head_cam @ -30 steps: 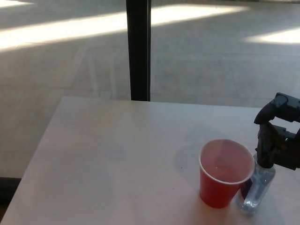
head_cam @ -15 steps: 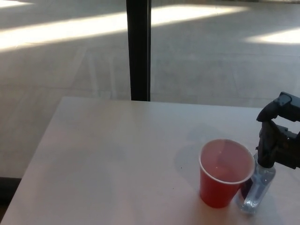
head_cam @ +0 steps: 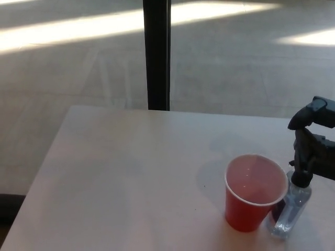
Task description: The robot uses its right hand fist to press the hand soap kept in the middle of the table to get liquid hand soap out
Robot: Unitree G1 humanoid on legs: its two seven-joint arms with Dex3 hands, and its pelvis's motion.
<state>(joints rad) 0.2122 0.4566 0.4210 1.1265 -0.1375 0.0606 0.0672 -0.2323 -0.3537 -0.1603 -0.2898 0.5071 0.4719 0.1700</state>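
The right hand (head_cam: pixel 314 151) sits on top of the clear soap bottle (head_cam: pixel 289 212), fingers curled into a fist. The bottle stands upright on the white table (head_cam: pixel 131 178), touching a red cup (head_cam: pixel 252 193) at its left.

— What lies beyond the pale table (head_cam: pixel 120 172)?

— A grey floor (head_cam: pixel 235 68), crossed by bright bands of sunlight (head_cam: pixel 68 34) along the top and at upper right.

— And the dark upright?

— A black post (head_cam: pixel 157 52) rising behind the table's far edge.
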